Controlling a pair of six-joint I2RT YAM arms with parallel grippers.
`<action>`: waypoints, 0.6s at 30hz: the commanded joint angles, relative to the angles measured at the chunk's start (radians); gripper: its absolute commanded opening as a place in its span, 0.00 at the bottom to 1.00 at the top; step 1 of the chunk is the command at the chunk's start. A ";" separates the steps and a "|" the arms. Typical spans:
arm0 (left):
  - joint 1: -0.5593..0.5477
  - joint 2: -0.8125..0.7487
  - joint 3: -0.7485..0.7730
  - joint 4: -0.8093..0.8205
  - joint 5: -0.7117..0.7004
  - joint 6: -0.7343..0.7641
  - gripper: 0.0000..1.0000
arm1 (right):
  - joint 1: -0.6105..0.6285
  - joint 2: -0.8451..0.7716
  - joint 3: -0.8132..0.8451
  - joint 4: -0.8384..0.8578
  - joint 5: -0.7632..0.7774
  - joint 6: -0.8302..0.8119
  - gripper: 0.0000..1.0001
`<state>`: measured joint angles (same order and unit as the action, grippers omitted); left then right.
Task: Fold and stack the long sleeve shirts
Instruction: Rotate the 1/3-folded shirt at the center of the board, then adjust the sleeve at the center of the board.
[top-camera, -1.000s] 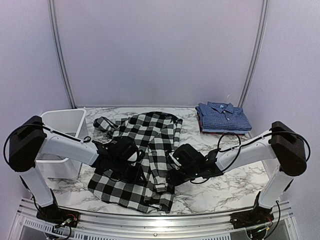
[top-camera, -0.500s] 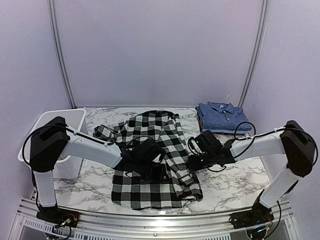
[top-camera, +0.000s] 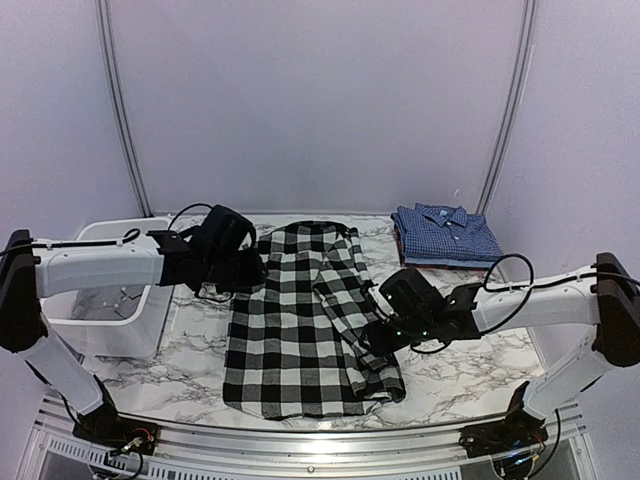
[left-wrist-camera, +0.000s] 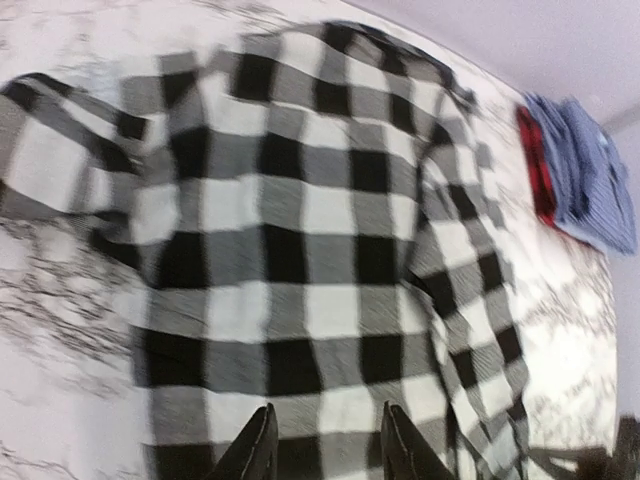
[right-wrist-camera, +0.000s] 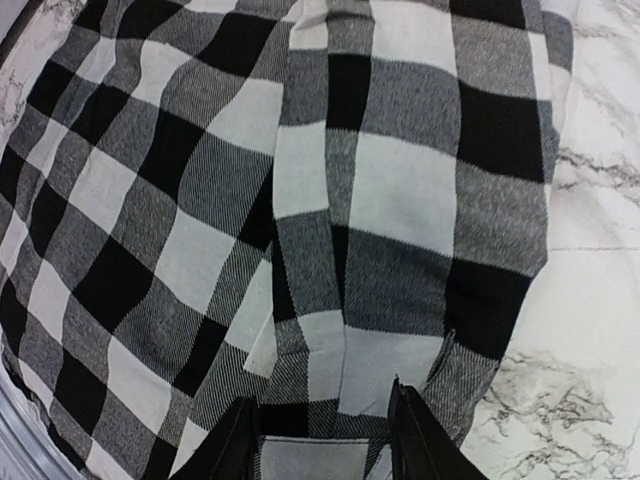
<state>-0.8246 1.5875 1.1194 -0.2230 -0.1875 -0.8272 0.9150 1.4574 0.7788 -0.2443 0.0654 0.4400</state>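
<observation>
- The blue shirt (top-camera: 445, 235) is folded already.
- The checked shirt (top-camera: 290, 330) lies flat and needs folding and stacking.
- The left pincer (left-wrist-camera: 325, 450) is open and empty.
- The right pincer (right-wrist-camera: 320, 450) is partly open.

Black-and-white checked shirt (top-camera: 290, 330) lies spread; blue shirt (top-camera: 445, 232) folded.

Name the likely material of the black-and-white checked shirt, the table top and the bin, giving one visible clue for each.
Black-and-white checked shirt: woven cloth, perhaps flannel or brushed cotton; matte, with fine diagonal weave lines showing up close.
Table top: looks like marble, white with grey veins; it could equally be a printed laminate.
Bin: probably plastic; plain white with smooth, thin, rigid-looking walls.
</observation>
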 joint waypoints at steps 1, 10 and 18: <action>0.137 -0.014 -0.026 -0.136 -0.128 0.033 0.38 | 0.031 0.002 -0.055 0.014 -0.015 0.065 0.40; 0.285 0.154 0.178 -0.227 -0.299 0.089 0.45 | 0.034 0.020 -0.116 0.070 -0.032 0.081 0.40; 0.319 0.284 0.287 -0.317 -0.441 0.072 0.62 | 0.034 0.028 -0.135 0.087 -0.035 0.071 0.45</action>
<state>-0.5278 1.8324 1.3781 -0.4500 -0.5297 -0.7536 0.9443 1.4746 0.6525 -0.1608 0.0380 0.5049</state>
